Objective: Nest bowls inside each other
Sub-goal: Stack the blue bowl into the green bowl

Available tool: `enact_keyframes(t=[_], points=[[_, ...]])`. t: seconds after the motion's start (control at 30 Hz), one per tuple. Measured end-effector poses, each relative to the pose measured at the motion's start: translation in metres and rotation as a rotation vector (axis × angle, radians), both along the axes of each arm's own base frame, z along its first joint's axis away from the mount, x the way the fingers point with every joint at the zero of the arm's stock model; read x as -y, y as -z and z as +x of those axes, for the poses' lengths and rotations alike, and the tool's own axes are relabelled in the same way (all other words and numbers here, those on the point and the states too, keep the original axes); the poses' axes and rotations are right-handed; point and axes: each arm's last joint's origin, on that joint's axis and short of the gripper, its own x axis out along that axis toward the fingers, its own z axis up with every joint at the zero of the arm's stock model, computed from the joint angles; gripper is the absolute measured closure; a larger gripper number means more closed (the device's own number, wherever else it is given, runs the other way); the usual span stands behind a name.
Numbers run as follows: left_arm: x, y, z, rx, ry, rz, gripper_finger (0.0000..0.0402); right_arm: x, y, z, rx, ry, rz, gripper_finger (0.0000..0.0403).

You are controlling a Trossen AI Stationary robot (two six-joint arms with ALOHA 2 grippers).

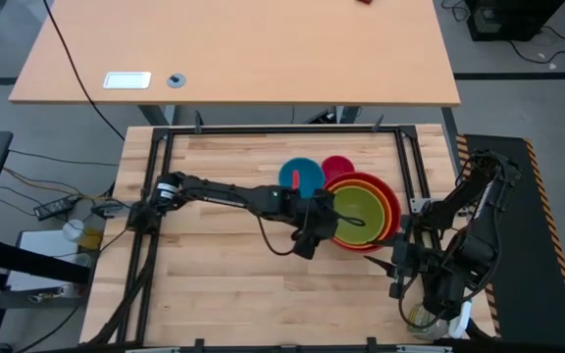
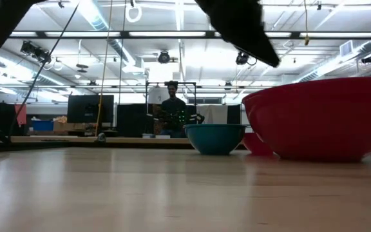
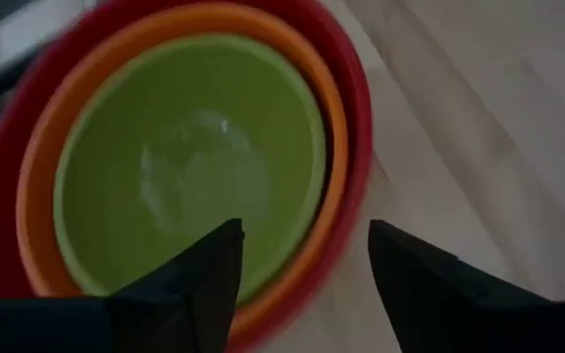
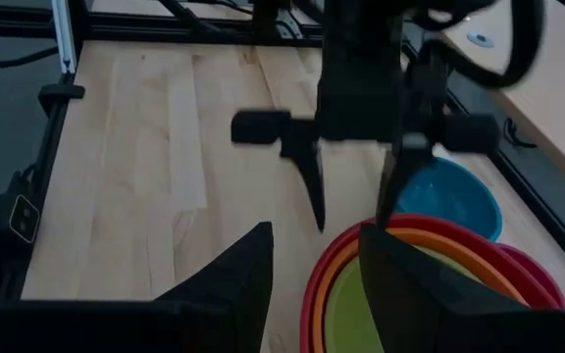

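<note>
The lime green bowl [image 1: 361,208] sits inside the orange bowl [image 1: 388,196], which sits inside the red bowl [image 1: 396,218], right of the table's middle. The blue bowl [image 1: 297,175] and the pink bowl [image 1: 337,167] stand on the wood just beyond this stack. My left gripper [image 3: 307,255] is open and hangs slanting down over the stack's near-left rim [image 4: 351,201], with nothing between its fingers. My right gripper [image 4: 317,265] waits open at the table's right edge [image 1: 400,265].
A black metal frame [image 1: 165,157] runs around the tabletop. Bare wood [image 1: 233,284] lies left of and nearer than the stack. A second table [image 1: 233,49] stands beyond the far edge. A person [image 2: 171,103] shows far off in the room.
</note>
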Motion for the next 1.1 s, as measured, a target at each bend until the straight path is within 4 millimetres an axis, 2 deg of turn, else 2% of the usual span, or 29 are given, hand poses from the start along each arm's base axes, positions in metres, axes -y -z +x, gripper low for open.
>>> enact_keyframes(t=[0.07, 0.23, 0.4, 0.5, 0.63, 0.87, 1.1], points=[[-0.003, -0.003, -0.009, -0.022, -0.008, 0.012, 0.0189, 0.000, 0.000, 0.000, 0.002, 0.003, 0.005, 0.0244], [-0.018, 0.010, -0.042, -0.088, -0.095, 0.075, 0.0209, 0.000, 0.001, 0.000, 0.004, 0.011, 0.015, 0.0244], [-0.033, 0.012, -0.072, 0.028, -0.175, 0.033, 0.0220, 0.000, 0.001, 0.001, 0.000, 0.006, 0.001, 0.0244], [-0.045, 0.028, -0.084, 0.050, -0.230, 0.051, 0.0221, 0.003, 0.001, 0.004, -0.004, 0.015, -0.011, 0.0244], [-0.067, 0.041, -0.087, 0.064, -0.289, 0.073, 0.0221, 0.006, 0.002, 0.008, -0.009, 0.031, -0.015, 0.0244], [-0.103, 0.068, -0.076, -0.022, -0.359, 0.089, 0.0221, 0.008, 0.003, 0.011, -0.023, 0.041, -0.008, 0.0244], [-0.104, 0.096, -0.067, -0.144, -0.284, 0.054, 0.0221, 0.008, 0.003, 0.011, -0.022, 0.045, 0.007, 0.0244]])
